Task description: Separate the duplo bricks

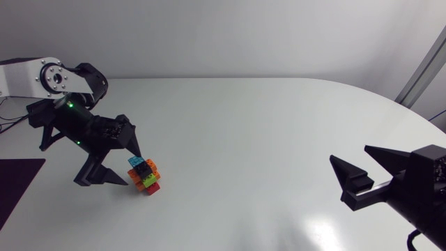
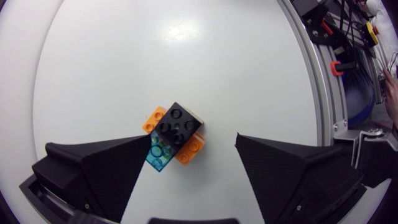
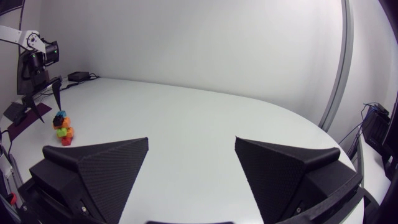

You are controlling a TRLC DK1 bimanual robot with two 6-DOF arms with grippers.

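Observation:
A small stack of duplo bricks [image 1: 143, 175] stands on the white table [image 1: 265, 125], with cyan, black, orange, green and red pieces. My left gripper [image 1: 136, 171] hangs over it, open, one finger on each side. From the left wrist view the stack [image 2: 176, 132] shows a black brick on top, with orange and clear blue ones below it. It sits between the fingers of the left gripper [image 2: 193, 152], close to one fingertip [image 2: 134, 149] and well apart from the other. My right gripper [image 1: 348, 155] is open and far off at the table's right. Its own view shows the right gripper [image 3: 191, 152] empty and the stack [image 3: 62, 127] far off to the left.
A dark maroon mat [image 1: 17, 183] lies at the table's left edge, in front of the left arm. The table's rounded edge [image 2: 311, 81] runs beside the right gripper.

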